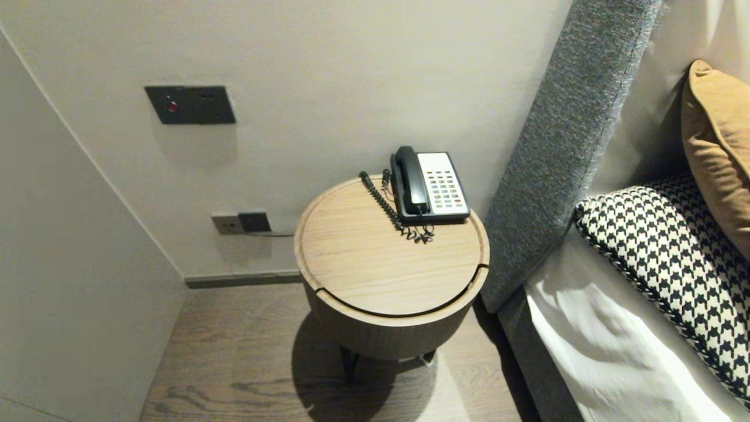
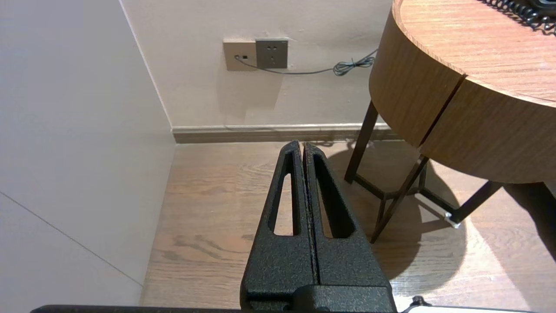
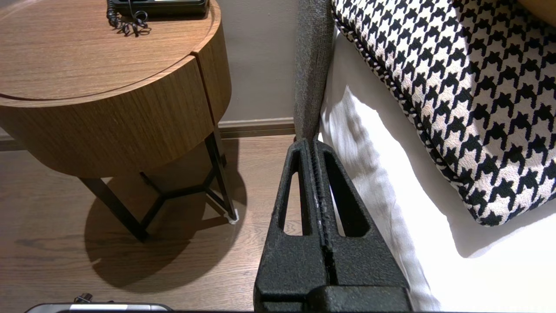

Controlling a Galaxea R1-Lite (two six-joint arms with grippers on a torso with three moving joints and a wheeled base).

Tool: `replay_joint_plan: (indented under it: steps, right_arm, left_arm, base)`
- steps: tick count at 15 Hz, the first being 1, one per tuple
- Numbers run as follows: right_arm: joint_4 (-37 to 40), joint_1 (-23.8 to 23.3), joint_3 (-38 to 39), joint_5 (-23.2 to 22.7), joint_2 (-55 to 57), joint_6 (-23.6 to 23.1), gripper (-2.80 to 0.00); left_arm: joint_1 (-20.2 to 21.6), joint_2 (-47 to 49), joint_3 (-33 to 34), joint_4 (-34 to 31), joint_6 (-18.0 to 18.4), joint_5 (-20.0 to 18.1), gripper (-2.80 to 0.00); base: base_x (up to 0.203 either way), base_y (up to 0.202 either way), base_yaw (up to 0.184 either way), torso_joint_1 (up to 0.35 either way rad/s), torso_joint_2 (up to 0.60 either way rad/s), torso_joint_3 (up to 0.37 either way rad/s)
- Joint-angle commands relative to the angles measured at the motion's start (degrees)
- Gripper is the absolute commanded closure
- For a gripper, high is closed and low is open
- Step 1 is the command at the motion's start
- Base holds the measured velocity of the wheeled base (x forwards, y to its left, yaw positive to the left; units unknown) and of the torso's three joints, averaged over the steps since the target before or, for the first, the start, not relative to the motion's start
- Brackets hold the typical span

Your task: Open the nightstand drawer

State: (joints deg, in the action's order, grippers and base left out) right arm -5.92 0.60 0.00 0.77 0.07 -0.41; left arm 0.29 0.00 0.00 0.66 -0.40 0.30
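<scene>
Left gripper (image 2: 302, 145): fingers pressed together, nothing between them, held low over the wood floor (image 2: 217, 208), near the legs of the round table (image 2: 434, 87) but apart from them. Right gripper (image 3: 312, 142): fingers together, empty, pointing at the lower end of the grey headboard (image 3: 310, 65), alongside the white sheet (image 3: 373, 174). The table stands between wall and headboard. A telephone (image 1: 430, 186) sits at its rear edge, handset on the cradle, coiled cord (image 1: 384, 202) beside it. A checked pillow (image 1: 674, 252) rests on the sheet

dark switch panel (image 1: 190, 105), wall sockets (image 1: 241, 223), houndstooth pillow (image 1: 668, 252), tan cushion (image 1: 718, 140)
</scene>
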Motion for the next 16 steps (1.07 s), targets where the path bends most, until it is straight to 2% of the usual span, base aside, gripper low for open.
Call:
replay_joint_plan:
  steps: [1,16]
  right_arm:
    - [-0.05,0.02,2.29,0.02,0.1,-0.1,0.0]
    - [-0.05,0.01,2.29,0.02,0.1,-0.11,0.0]
  left_arm:
    - [0.02,0.0,0.0,0.04,-0.04,0.05,0.0]
    - [0.02,0.0,0.0,0.04,-0.04,0.05,0.0]
  base:
    - [0.0,0.0,0.0,0.0,0.0,0.0]
    - [0.0,0.0,0.0,0.0,0.0,0.0]
